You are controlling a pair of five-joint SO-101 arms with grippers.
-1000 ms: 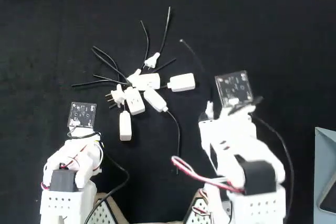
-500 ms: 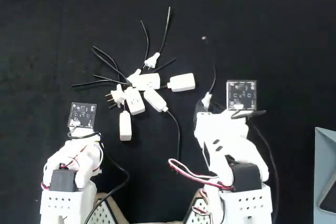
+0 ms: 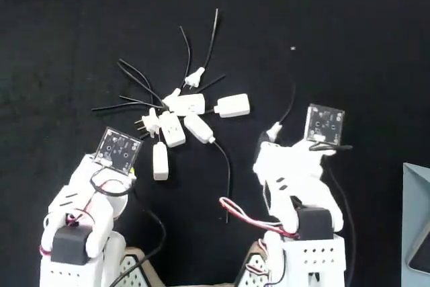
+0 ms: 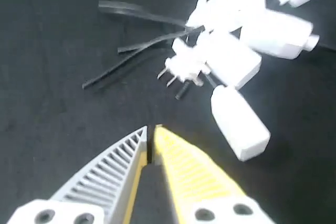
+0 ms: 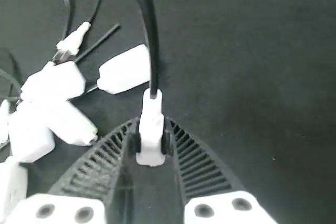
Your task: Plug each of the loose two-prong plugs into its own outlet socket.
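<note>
Right wrist view is showing the right jaws clamping narrowly on a white plug [image 5: 151, 109]. Its body is lying lengthwise between them and its black cord [image 5: 148, 30] is trailing straight out ahead. With the cord leading outward, the prong end seems to be facing back toward the wrist, though the prongs themselves are not showing. This hold is therefore looking more like one for carrying than for pushing in.

In the high view the plug [image 3: 273, 130] is sitting at the arm's front, well apart from the heap [image 3: 181, 113] of white socket blocks and loose plugs lying mid-surface. One socket block [image 5: 125, 69] is resting on the side of the heap nearest this arm.

Left wrist view is showing the left jaws pressing fully together with nothing between them. They are pointing down at the black surface [image 4: 47, 51], just short of a pronged plug [image 4: 184, 68] and a long white block [image 4: 240, 124]. Being empty, they are probably lining up for a pick from that side of the heap.

Against a second ago, the right arm is turning the plug toward its own outer side and hardly shifting it from its place. The cord's free end is sweeping across the surface with it. The left arm, which was folded back and motionless in both earlier frames, is now leaning forward and turning toward the heap. The heap itself is lying as it was.
</note>
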